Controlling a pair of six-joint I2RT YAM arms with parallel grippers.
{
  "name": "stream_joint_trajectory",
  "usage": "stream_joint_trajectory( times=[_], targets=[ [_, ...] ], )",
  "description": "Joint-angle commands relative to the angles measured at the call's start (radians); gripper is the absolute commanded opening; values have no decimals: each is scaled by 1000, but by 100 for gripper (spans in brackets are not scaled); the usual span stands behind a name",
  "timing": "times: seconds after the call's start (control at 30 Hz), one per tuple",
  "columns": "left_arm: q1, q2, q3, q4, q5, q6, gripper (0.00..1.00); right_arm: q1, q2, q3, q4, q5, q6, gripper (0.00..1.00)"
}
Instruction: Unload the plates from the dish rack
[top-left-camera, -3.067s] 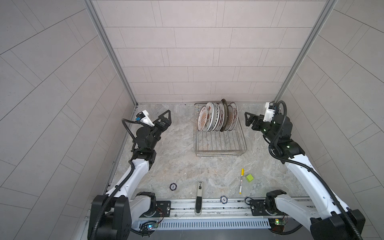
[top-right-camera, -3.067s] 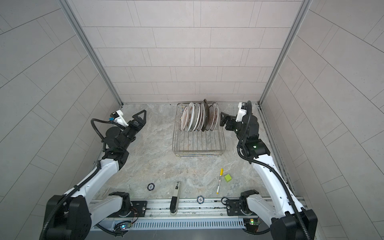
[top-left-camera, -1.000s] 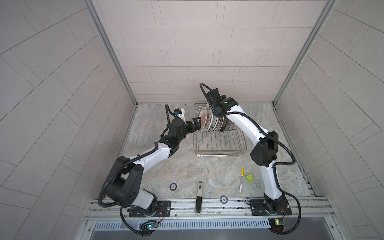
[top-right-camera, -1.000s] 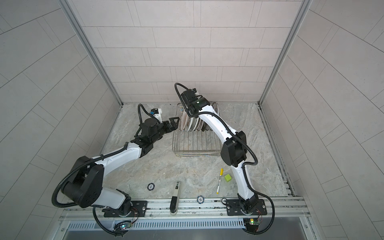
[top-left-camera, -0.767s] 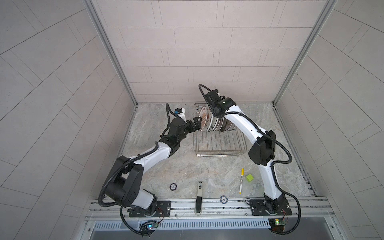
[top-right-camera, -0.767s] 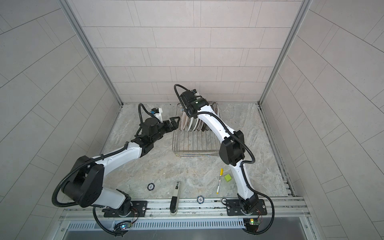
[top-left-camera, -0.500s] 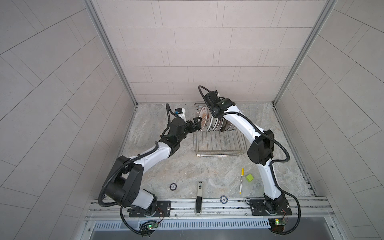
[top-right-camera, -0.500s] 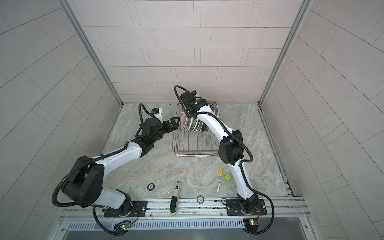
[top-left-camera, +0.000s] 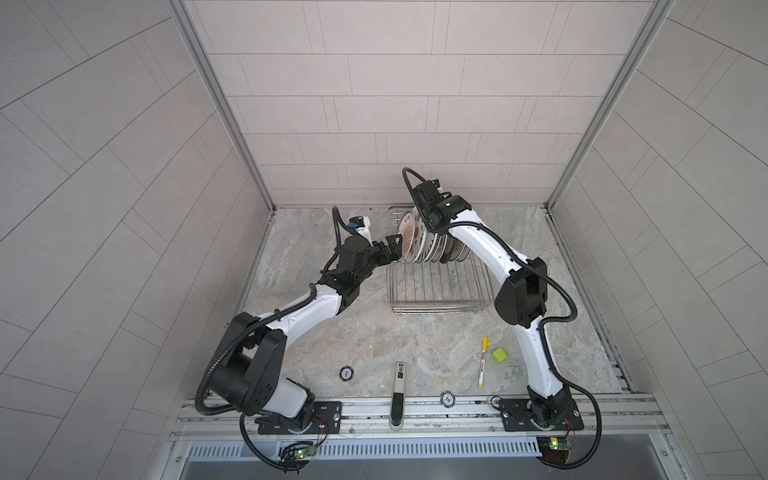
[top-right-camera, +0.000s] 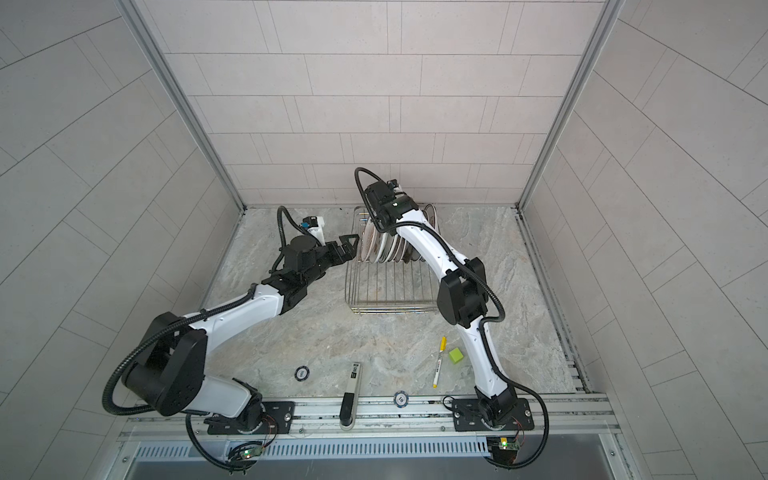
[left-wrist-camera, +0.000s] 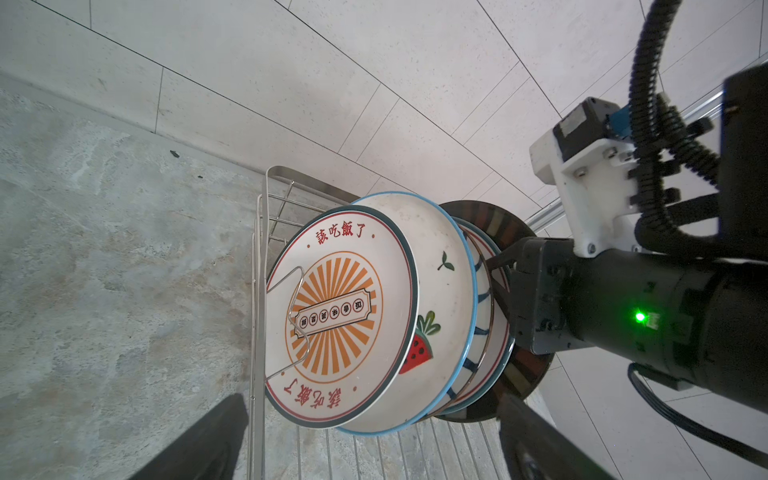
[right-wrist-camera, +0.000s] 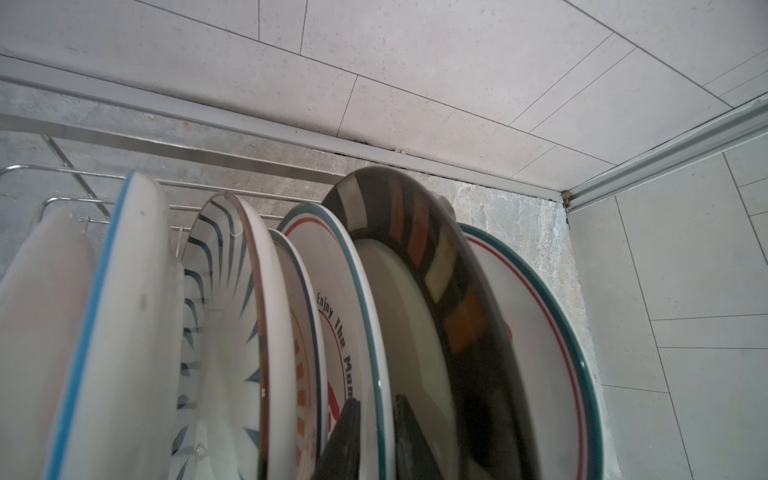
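Marble table (top-left-camera: 415, 340), near edge: two poker chips (top-left-camera: 345, 373), one black-and-white tool (top-left-camera: 398, 386), one yellow marker (top-left-camera: 482, 361), one green cube (top-left-camera: 499, 354). Mid-table: one chrome dish rack (top-left-camera: 436, 286). Left end effector (top-right-camera: 348, 248) spread wide, just beside rack. Far end of rack: seven plates (left-wrist-camera: 340, 316), upright. Right end effector (right-wrist-camera: 376, 401) pinching rim of green-rimmed plate (right-wrist-camera: 332, 291), beside dark-rimmed plate (right-wrist-camera: 436, 249).

The left gripper (top-right-camera: 351, 248) is now by the rack (top-right-camera: 390, 291)'s end, no longer out wide. The right gripper (right-wrist-camera: 377, 401) closes on a plate (right-wrist-camera: 332, 266).
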Motion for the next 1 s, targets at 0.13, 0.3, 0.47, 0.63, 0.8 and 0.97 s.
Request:
stream_joint_trajectory(
  times=[0.13, 0.3, 0.47, 0.63, 0.8, 0.97],
  targets=[
    [-6, -48, 0, -24, -27, 17, 100, -19, 13, -51, 31, -42, 66, 19],
    [-6, -41, 7, -28, -27, 21, 100, -17, 6, -59, 44, -40, 80, 18],
    [-6, -35, 17, -45, -26, 29, 100, -17, -15, -82, 83, -41, 79, 11],
    [-4, -38, 13, -34, -26, 27, 100, -11, -29, -85, 93, -17, 76, 10],
    [-5, -35, 14, -37, -34, 28, 100, 1, -51, -81, 96, 38, 58, 9],
    [-5, -41, 6, -33, -33, 27, 100, 12, -104, -109, 125, 57, 35, 3]
  ],
)
